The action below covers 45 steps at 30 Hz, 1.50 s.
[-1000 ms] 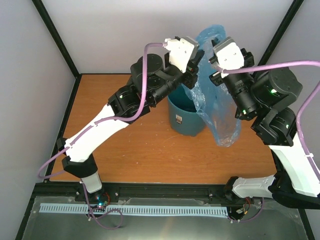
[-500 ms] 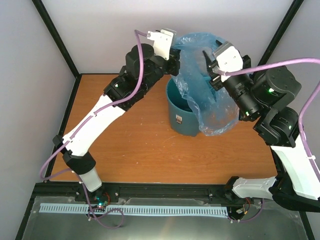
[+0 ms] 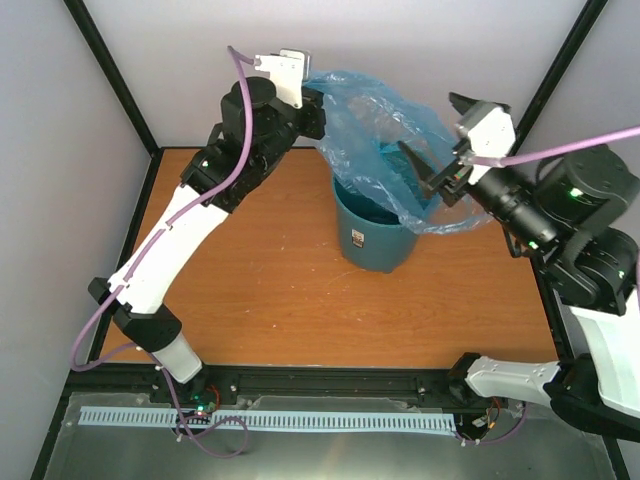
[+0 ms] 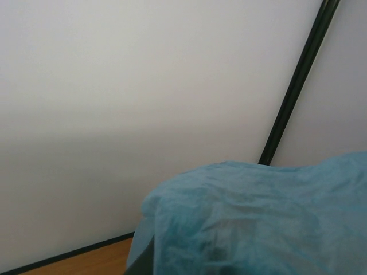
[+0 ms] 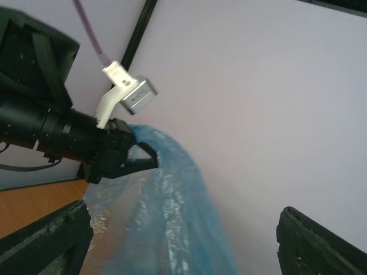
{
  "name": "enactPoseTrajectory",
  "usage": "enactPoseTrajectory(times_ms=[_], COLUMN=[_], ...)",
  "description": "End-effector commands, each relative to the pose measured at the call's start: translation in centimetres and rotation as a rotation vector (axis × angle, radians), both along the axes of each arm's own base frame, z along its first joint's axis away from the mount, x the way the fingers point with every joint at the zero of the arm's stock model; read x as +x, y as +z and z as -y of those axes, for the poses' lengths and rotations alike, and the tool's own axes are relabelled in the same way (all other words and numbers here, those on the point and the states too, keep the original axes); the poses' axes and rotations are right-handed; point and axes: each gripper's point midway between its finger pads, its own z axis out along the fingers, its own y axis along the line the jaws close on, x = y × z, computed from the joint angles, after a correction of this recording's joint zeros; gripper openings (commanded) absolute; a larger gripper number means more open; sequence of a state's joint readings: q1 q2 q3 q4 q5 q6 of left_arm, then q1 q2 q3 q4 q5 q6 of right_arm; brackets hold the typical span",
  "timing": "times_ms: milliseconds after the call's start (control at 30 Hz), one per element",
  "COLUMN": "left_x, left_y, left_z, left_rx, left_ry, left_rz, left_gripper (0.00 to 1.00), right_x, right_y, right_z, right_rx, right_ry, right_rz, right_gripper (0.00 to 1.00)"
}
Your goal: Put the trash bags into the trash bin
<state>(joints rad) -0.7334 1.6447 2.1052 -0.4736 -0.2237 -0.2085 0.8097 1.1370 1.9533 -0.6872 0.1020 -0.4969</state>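
The trash bag (image 3: 385, 140), thin light-blue film, hangs spread above the dark teal trash bin (image 3: 372, 245), its lower folds reaching into the bin's mouth. My left gripper (image 3: 318, 108) is raised behind the bin's left side, shut on the bag's top edge. The right wrist view shows that pinch: the left gripper (image 5: 150, 160) holds the film and the bag (image 5: 166, 223) drapes down from it. My right gripper (image 3: 440, 135) stands open at the bag's right side, holding nothing. In the left wrist view the bag (image 4: 258, 223) covers the fingers.
The bin stands on an orange-brown table (image 3: 260, 290) toward its back middle. White walls and black frame posts (image 3: 110, 75) (image 3: 565, 55) close in the back and sides. Purple cables loop off both arms.
My right gripper opened, let go of the bag and stayed about where it was. My left arm carried the bag's top edge to the left, spreading the film over the bin.
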Motion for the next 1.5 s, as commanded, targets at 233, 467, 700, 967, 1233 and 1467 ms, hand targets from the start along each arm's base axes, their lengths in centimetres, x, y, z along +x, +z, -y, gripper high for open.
enactPoseTrajectory(times_ms=[233,467,700,967,1233,1467], left_x=[-0.4,-1.9,-3.5,-5.4,-5.3,-4.3], left_y=[-2.7,-4.6,-5.3,-5.0,-5.5,-4.8], left_z=[0.2,1.4,4.0,5.3,5.1,5.3], left_rx=[0.008,0.021,-0.009,-0.046,-0.046,-0.063], left_ry=[-0.069,-0.173,-0.349,-0.48,-0.465,-0.436], left_rz=[-0.096,-0.152,-0.186,-0.198,-0.208,-0.197], left_gripper=[0.01,0.01,0.01,0.01,0.01,0.01], right_x=[1.4,3.3,4.4,4.6,-2.6,-4.8], right_y=[1.2,-2.2,-6.3,-7.5,-13.8,-19.5], right_z=[7.9,10.7,13.5,13.2,3.9,2.9], right_rx=[0.176,0.146,0.12,0.128,-0.133,-0.315], right_ry=[-0.318,-0.453,-0.567,-0.504,0.152,0.312], right_rz=[-0.005,-0.061,-0.133,-0.231,-0.428,-0.493], right_gripper=[0.84,0.81,0.79,0.76,0.62,0.61])
